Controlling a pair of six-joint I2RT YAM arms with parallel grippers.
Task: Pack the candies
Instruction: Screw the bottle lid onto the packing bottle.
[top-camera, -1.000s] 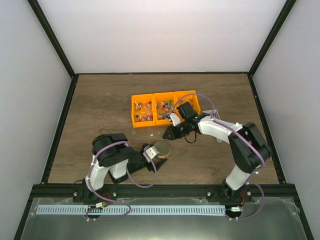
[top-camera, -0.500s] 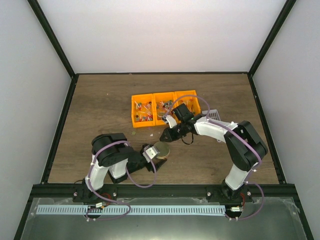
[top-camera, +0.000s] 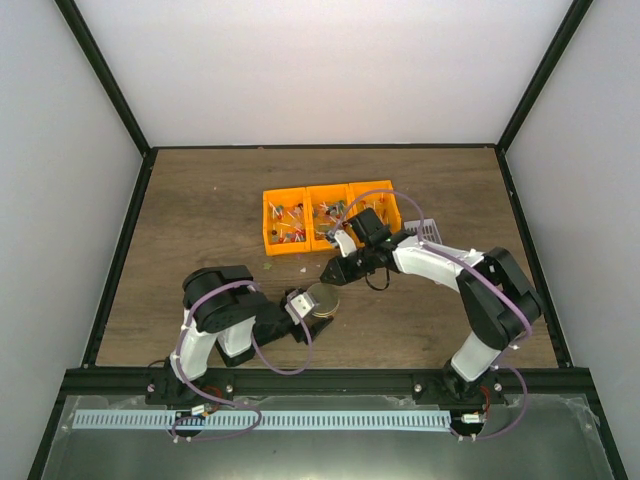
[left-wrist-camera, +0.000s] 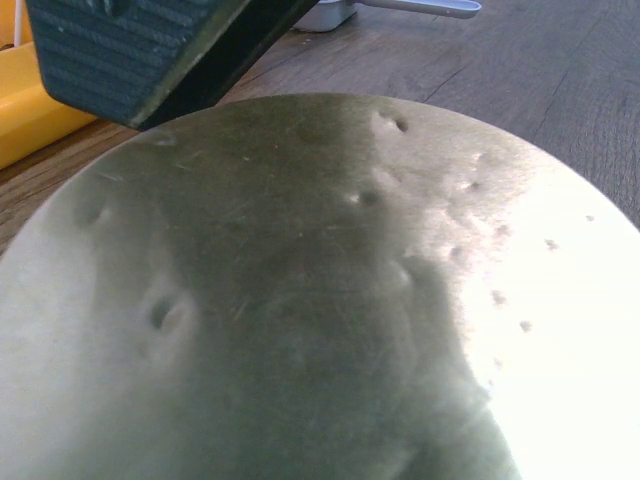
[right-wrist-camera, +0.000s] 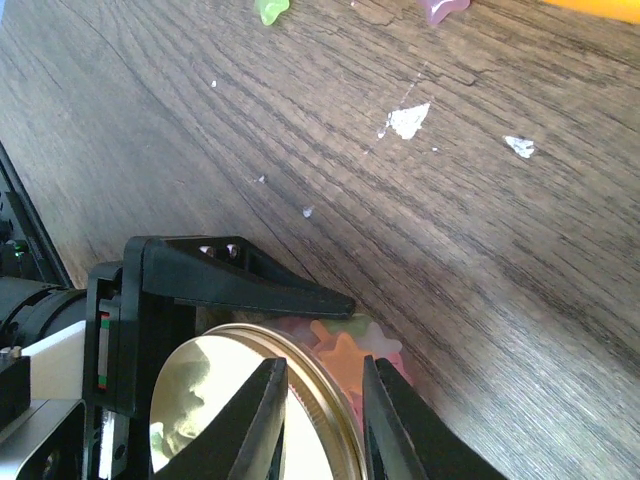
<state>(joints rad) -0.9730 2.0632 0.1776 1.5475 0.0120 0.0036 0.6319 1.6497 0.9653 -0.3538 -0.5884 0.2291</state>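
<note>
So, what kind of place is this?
Probably a robot test cell: plain white walls enclose a wooden table, with a left arm and right arm bolted at its near edge.

Overhead view facing down, both wrist views close on gold lid (left-wrist-camera: 300, 300)

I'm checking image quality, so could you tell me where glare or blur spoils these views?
Left wrist: the lid fills the frame, soft, its right side washed out by glare. Right wrist: table grain sharp, lid glints. Top: evenly lit, candies tiny.
</note>
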